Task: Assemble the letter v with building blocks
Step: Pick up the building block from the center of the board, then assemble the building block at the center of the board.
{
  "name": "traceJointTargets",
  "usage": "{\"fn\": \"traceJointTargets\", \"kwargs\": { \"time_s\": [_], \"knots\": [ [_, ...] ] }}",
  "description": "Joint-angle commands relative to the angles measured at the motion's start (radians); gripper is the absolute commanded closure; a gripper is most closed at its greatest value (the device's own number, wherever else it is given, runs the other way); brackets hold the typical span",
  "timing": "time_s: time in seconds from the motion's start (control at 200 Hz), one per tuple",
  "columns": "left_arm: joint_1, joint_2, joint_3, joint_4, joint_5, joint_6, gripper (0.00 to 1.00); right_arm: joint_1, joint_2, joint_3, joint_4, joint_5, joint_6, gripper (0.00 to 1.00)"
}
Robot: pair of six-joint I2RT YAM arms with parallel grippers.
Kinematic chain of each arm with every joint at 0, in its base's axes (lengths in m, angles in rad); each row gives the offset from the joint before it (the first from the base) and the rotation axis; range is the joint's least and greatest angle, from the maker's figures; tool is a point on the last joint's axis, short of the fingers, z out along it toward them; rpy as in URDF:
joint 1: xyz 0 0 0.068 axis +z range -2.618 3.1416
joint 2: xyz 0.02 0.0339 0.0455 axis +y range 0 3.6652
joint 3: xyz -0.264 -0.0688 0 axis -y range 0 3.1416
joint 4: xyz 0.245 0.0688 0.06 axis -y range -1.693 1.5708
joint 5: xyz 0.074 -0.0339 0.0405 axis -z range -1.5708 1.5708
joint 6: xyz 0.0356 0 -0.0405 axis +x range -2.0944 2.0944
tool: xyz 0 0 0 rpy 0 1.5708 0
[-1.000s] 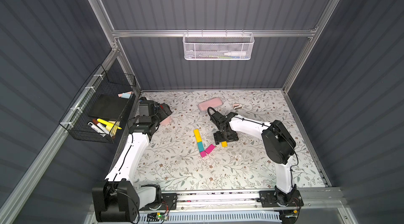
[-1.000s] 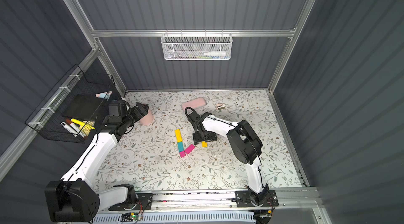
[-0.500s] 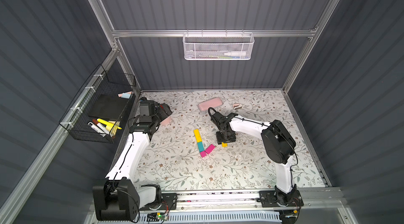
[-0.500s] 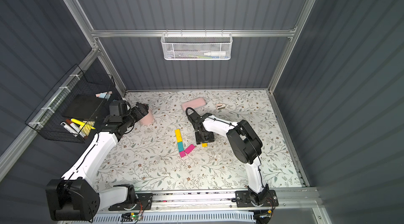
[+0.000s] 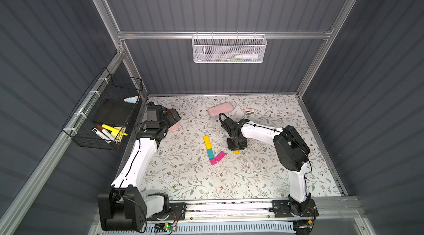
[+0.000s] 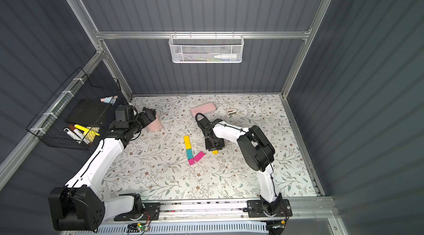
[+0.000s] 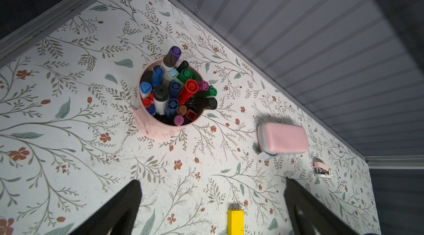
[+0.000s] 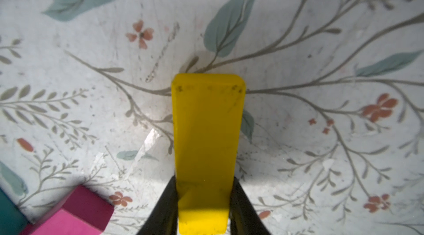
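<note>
My right jaws are now clamped on one end of the loose yellow block point(image 8: 207, 130), one finger against each long side. A second ago they stood apart above it, so the grasp has only just been made. The block appears to lie flat on the tabletop point(image 8: 321, 39) and is not yet lifted. Just beside it, but apart, is the magenta block point(image 5: 220, 156). This begins the right stroke of the letter v, rising from the short magenta block point(image 5: 213, 161) at the apex. The left stroke is laid: teal block point(image 5: 210, 154), then the placed yellow block point(image 5: 208, 142), end to end. Judgement: four of five pieces are set, and the piece in my grip is the last. It must be turned into line with the magenta block and butted against its free end. My left jaws are wide apart and hold nothing, hanging near the marker cup point(image 7: 160, 128) and the pink case point(image 7: 283, 139), well clear of the work.
</note>
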Motion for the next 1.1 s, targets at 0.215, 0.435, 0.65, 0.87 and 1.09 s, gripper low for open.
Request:
{"fn": "traceJointTargets", "kwargs": {
  "time_s": [0.215,0.435,0.65,0.87,1.09],
  "knots": [
    [0.007,0.004,-0.007,0.001,0.024,0.005,0.00,-0.003,-0.045,0.052,-0.057,0.037,0.154,0.74],
    [0.008,0.000,-0.011,0.012,0.040,0.003,0.01,0.001,-0.029,0.108,-0.087,0.037,0.274,0.78],
    [0.007,-0.012,-0.014,0.018,0.053,0.002,0.01,0.007,0.015,0.140,-0.090,0.032,0.404,0.81],
    [0.007,-0.018,-0.019,0.028,0.073,-0.001,0.00,0.034,0.073,0.204,-0.112,0.028,0.464,0.84],
    [0.008,-0.029,-0.022,0.031,0.077,-0.001,0.01,0.047,0.108,0.222,-0.100,0.013,0.503,0.85]
  ]
}}
